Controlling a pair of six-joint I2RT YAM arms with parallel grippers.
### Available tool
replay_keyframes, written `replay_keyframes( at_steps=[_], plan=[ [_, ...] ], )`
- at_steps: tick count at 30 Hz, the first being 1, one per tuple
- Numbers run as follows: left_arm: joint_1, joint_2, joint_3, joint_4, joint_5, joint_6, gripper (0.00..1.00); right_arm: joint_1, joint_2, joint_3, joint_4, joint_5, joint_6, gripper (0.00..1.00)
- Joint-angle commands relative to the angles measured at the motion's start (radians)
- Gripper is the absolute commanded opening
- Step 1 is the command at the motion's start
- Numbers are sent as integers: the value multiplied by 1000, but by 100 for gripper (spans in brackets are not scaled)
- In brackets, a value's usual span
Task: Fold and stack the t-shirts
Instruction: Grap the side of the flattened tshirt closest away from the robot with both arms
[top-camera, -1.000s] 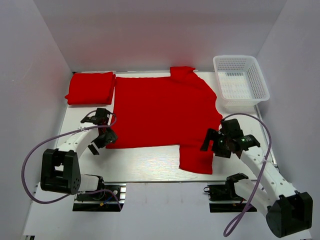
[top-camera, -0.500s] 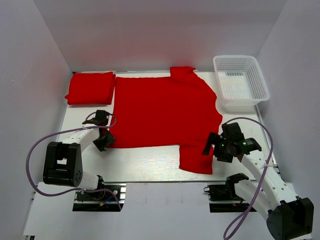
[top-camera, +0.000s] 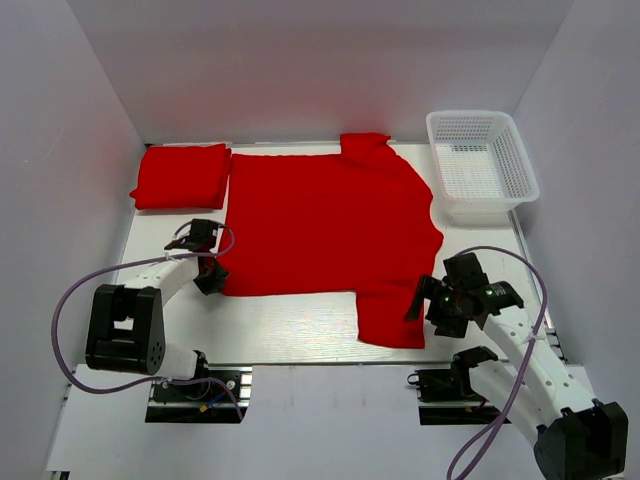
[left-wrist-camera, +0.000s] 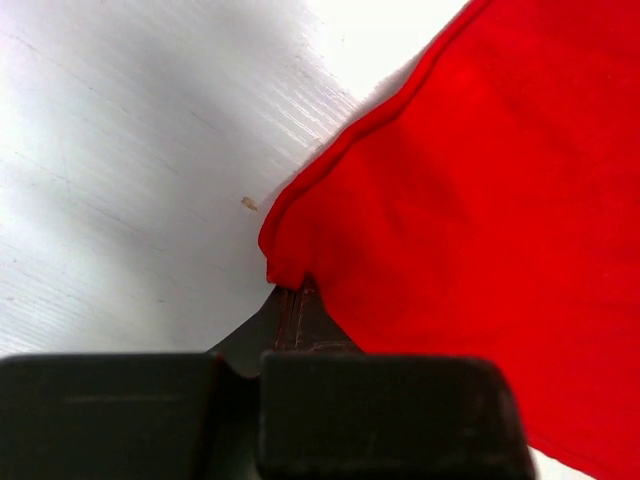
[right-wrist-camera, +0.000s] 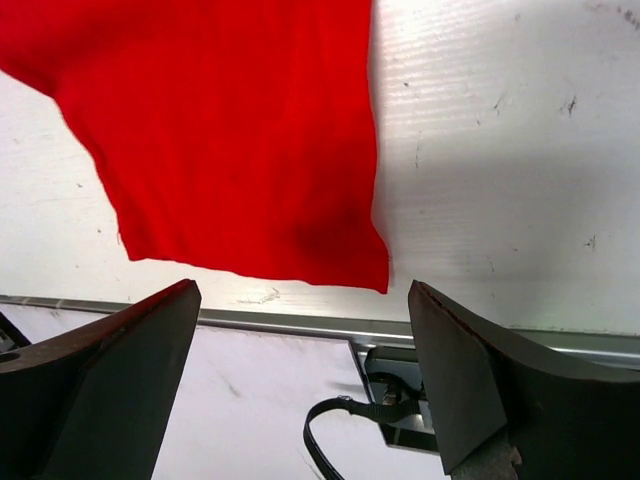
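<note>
Red, limp, light cloth: left gripper has its jaws pinched on the t-shirt corner, a sound hold; right gripper jaws wide, empty.

A white plastic mesh basket stands upright, open side up, at the far right corner of a white table with a finely grooved surface. A metal rail runs along the table's near edge. Plain white walls close in the back and both sides. A small brownish speck lies on the tabletop.
</note>
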Motion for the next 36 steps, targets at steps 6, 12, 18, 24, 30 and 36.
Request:
replay_keyframes(
  at_steps=[6, 12, 18, 24, 30, 36],
  plan=[
    [-2, 6, -76, 21, 78, 10, 0, 13, 41, -83, 63, -123, 123, 90],
    [-2, -3, -85, 21, 87, 30, 0, 25, 41, -142, 135, -76, 177, 90],
    [-2, -3, -67, 12, 105, 30, 0, 36, 93, -165, 220, -10, 187, 82],
    [-2, -16, -58, -8, 105, 30, 0, 47, 136, -155, 263, -39, 178, 36],
    [-2, -46, -49, -46, 105, 30, 0, 54, 133, -129, 241, -16, 175, 0],
    [-2, -152, -49, -118, 151, 30, 0, 53, -31, -45, 49, -13, 166, 0]
  ],
)
